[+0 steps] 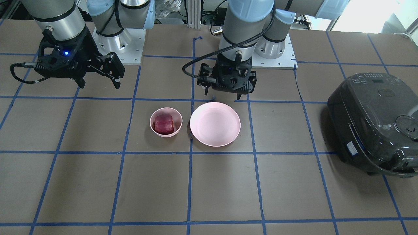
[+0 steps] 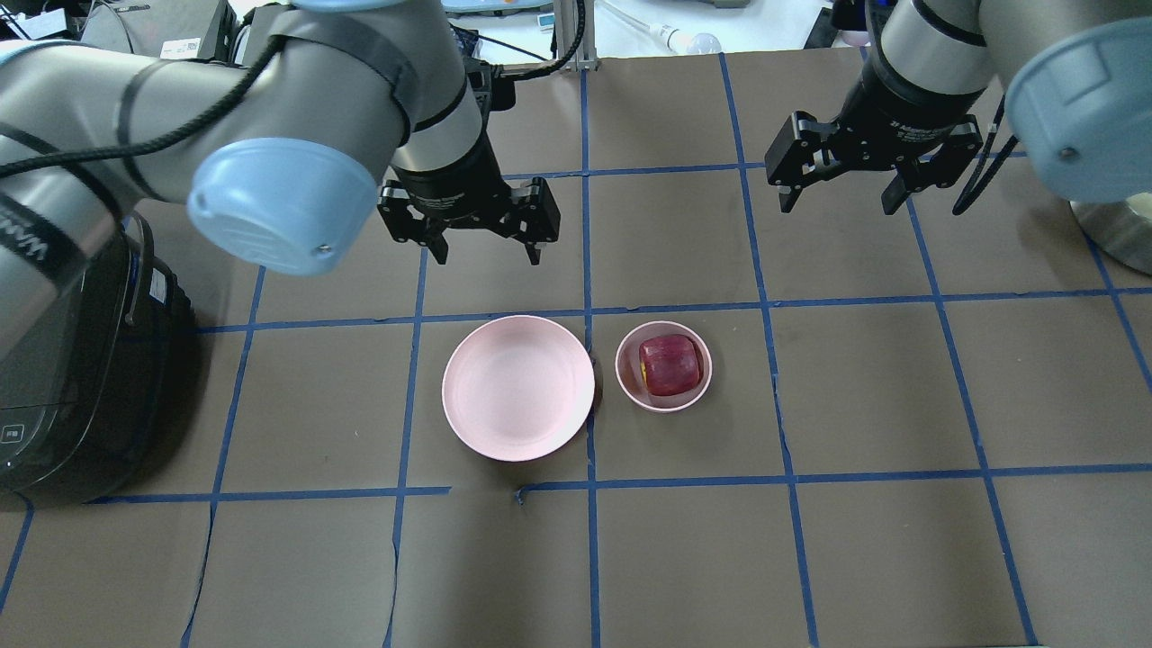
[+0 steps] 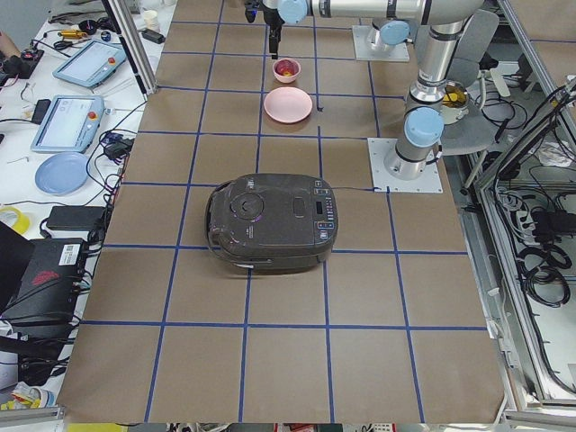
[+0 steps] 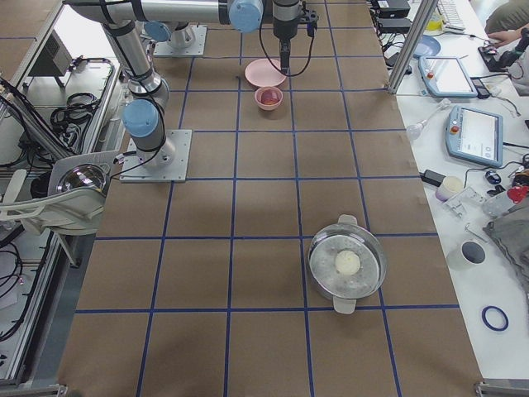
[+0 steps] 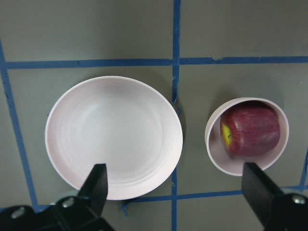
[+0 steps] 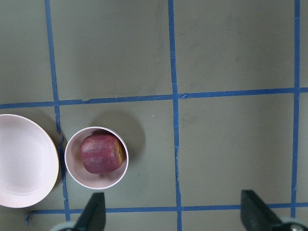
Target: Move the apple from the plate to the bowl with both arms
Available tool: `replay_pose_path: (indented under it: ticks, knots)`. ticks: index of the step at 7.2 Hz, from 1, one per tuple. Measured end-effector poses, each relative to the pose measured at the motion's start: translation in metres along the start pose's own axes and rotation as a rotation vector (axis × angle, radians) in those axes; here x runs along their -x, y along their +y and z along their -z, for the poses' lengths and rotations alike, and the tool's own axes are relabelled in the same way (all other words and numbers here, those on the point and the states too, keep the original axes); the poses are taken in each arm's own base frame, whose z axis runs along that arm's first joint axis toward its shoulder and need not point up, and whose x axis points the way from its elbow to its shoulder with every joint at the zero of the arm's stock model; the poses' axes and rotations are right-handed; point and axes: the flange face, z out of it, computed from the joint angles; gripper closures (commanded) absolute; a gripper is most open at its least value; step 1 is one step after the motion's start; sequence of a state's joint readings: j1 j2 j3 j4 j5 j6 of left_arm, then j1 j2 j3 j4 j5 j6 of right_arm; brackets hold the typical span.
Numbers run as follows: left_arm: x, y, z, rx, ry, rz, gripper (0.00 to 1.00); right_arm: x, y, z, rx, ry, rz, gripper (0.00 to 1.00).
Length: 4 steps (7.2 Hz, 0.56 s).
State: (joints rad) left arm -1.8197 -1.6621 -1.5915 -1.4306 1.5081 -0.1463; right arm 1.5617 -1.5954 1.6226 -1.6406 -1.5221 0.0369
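The dark red apple (image 2: 670, 364) lies inside the small deep pink bowl (image 2: 630, 382); it also shows in the front view (image 1: 164, 124) and both wrist views (image 5: 251, 131) (image 6: 100, 153). The wide pink plate (image 2: 517, 387) sits empty beside the bowl (image 1: 154, 130), on its left in the overhead view. My left gripper (image 2: 484, 254) is open and empty, raised behind the plate (image 1: 215, 124). My right gripper (image 2: 841, 202) is open and empty, raised behind and to the right of the bowl.
A dark rice cooker (image 1: 375, 124) stands at the table's left end (image 2: 63, 378). A metal pot (image 4: 347, 266) with a white knob on its lid stands near the right end. Blue tape lines grid the brown table (image 2: 810, 540).
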Motion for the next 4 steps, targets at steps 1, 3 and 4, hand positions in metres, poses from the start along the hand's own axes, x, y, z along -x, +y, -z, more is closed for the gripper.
replay_pose_path:
  ticks: [1, 3, 4]
  knots:
    - [0.020, 0.009, 0.025, -0.030, -0.008, -0.010, 0.00, -0.001, 0.000, -0.001, 0.004, 0.006, -0.001, 0.00]
    - [0.071, 0.011, 0.054, -0.065, -0.018, 0.012, 0.00, -0.005, -0.001, -0.002, 0.007, 0.027, -0.005, 0.00]
    - [0.098, 0.009, 0.061, -0.079, -0.024, 0.033, 0.00, -0.006, -0.001, -0.002, 0.006, 0.037, -0.006, 0.00]
